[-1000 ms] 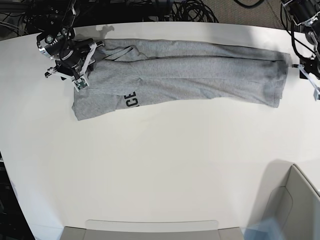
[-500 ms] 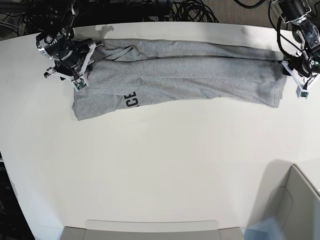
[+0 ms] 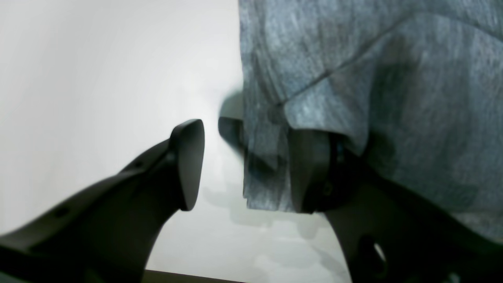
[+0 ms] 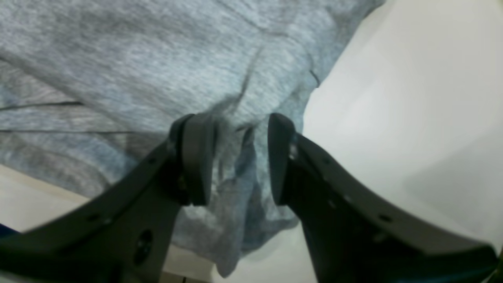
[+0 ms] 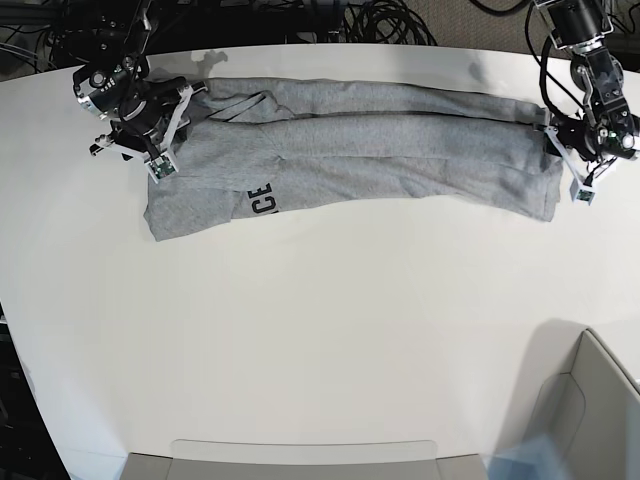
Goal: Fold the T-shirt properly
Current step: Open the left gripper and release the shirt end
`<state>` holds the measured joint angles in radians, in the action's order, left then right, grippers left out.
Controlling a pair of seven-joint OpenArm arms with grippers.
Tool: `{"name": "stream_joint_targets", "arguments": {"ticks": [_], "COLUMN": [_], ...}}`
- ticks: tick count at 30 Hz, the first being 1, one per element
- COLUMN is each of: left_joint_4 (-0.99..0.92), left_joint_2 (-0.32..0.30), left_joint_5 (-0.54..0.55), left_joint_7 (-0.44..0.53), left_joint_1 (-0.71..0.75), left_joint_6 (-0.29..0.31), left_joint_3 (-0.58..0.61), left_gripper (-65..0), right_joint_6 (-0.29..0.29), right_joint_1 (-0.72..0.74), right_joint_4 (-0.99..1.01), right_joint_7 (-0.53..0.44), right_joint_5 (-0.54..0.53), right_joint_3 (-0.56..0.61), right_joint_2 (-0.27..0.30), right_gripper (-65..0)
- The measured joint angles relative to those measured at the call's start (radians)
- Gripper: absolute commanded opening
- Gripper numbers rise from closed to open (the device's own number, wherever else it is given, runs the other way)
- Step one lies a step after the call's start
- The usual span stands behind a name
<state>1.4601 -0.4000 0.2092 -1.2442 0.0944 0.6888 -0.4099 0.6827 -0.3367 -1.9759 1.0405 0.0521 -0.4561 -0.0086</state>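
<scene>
- The T-shirt (image 5: 370, 150) lies on the white table (image 5: 320, 340), near the far edge.
- It is grey and folded into a long band that runs from one side of the table to the other.
- Some black letters (image 5: 262, 199) show on the shirt, near the end that is on the left of the base view.
- The right gripper (image 5: 160, 125) is at that end of the shirt.
- In the right wrist view, its two dark fingers (image 4: 196, 157) have grey cloth below them. They are partly closed and stand apart over the T-shirt (image 4: 235, 165).
- The left gripper (image 5: 580, 160) is at the other end of the shirt, on the right of the base view.
- In the left wrist view, its fingers (image 3: 188, 161) stand wide apart.
- One finger is over the bare table. The other finger is tucked under the edge of the T-shirt (image 3: 353, 78), and cloth drapes over it.
- The cloth edge hangs in the gap between the two fingers, but they do not squeeze it.
- A pale bin (image 5: 585, 410) sits at the near corner of the table, on the right of the base view.
- Black cables (image 5: 390, 20) lie behind the table.
</scene>
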Motion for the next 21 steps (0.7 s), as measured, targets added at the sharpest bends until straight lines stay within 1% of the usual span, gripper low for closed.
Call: {"name": "stream_joint_targets", "arguments": {"ticks": [2,3,5,8,10,11,14,18,19,21], "left_joint_4": [0.000,0.001,0.002,-0.006,-0.057,-0.107,-0.271,-0.523,-0.565,-0.598], "left_joint_2": [0.004,0.004,0.007,0.010,0.001,-0.019,-0.075,-0.158,-0.176,-0.196], "left_joint_5": [0.000,0.000,0.005,0.028,0.031,0.048,0.082,0.130,0.146,0.139], "left_joint_7": [0.000,0.000,-0.001,0.000,0.005,0.028,0.133,0.251,0.275,0.313], "left_joint_1": [0.000,0.000,0.000,0.000,-0.010,-0.016,-0.084,-0.163,-0.171,-0.179], "left_joint_6": [0.000,0.000,0.001,0.009,0.014,0.016,0.025,0.046,0.053,0.052], "left_joint_3": [0.001,0.003,0.003,0.004,0.004,0.005,-0.010,-0.085,-0.089,-0.089], "left_gripper": [-32.5,-35.0,-44.5,-64.7,-65.0,-65.0,-65.0,-65.0,-65.0,-65.0], "right_joint_6": [0.000,0.000,0.000,0.000,0.000,0.000,0.000,0.000,0.000,0.000], "right_joint_1": [0.001,0.000,0.000,-0.001,-0.001,0.000,0.000,0.002,0.002,0.001], "right_joint_4": [0.000,0.002,0.004,0.004,0.004,0.004,0.006,0.006,0.006,0.006], "right_joint_7": [0.000,0.000,0.000,0.000,0.000,0.000,0.006,0.000,0.000,0.000], "right_joint_5": [0.004,0.003,0.003,0.003,0.003,0.003,0.007,0.000,0.000,0.000], "right_joint_3": [0.000,0.000,-0.002,-0.005,-0.005,-0.005,-0.006,-0.002,-0.005,-0.005], "right_joint_2": [0.000,0.000,0.000,0.000,0.000,0.000,0.002,0.001,0.003,0.002], "right_gripper": [-41.5,-41.5,-41.5,-41.5,-41.5,-41.5,-41.5,-41.5,-41.5,-41.5]}}
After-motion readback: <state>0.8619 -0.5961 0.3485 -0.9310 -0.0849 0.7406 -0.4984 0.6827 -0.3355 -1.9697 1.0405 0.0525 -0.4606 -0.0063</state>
